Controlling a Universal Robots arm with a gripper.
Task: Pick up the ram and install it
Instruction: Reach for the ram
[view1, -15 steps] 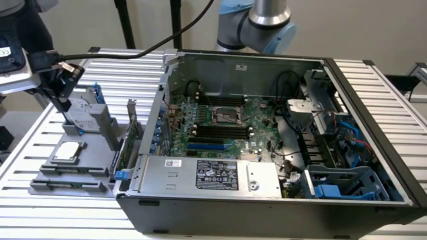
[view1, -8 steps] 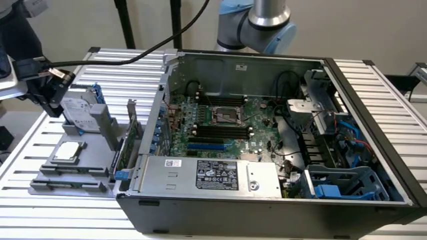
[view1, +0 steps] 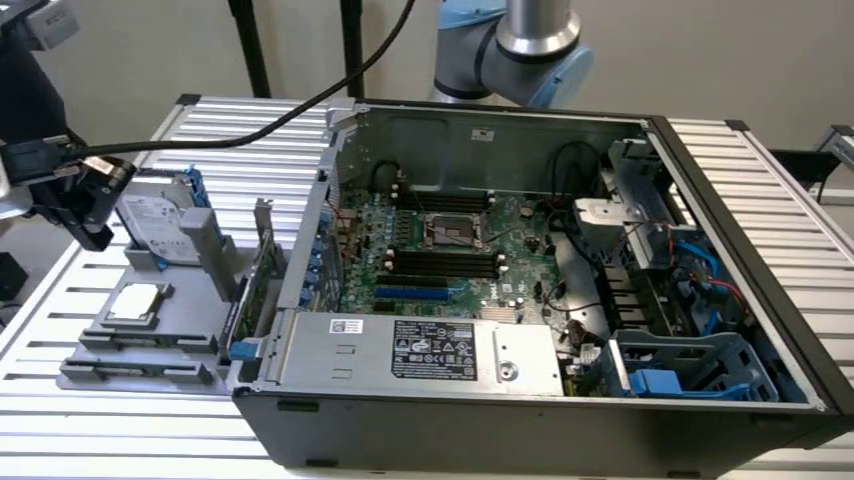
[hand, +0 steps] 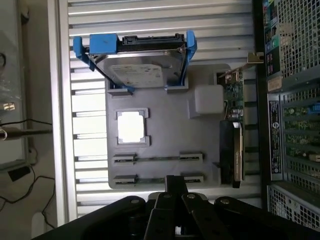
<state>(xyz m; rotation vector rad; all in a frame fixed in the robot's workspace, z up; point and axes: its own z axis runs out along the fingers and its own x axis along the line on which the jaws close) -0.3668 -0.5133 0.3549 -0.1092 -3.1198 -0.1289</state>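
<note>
The gripper (hand: 176, 184), closed on nothing, hangs at the exterior view's left above a grey tray (hand: 165, 130). The ram (hand: 157, 158), seemingly a thin strip on edge in a tray slot (hand: 125, 158), sits just past its tips. Rightward, the slatted surface (view1: 134, 440) carries an open computer case (view1: 534, 430); bare slats border the tray.

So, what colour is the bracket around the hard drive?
Blue. The bracket shows best in the wrist view, framing the silver hard drive.
</note>
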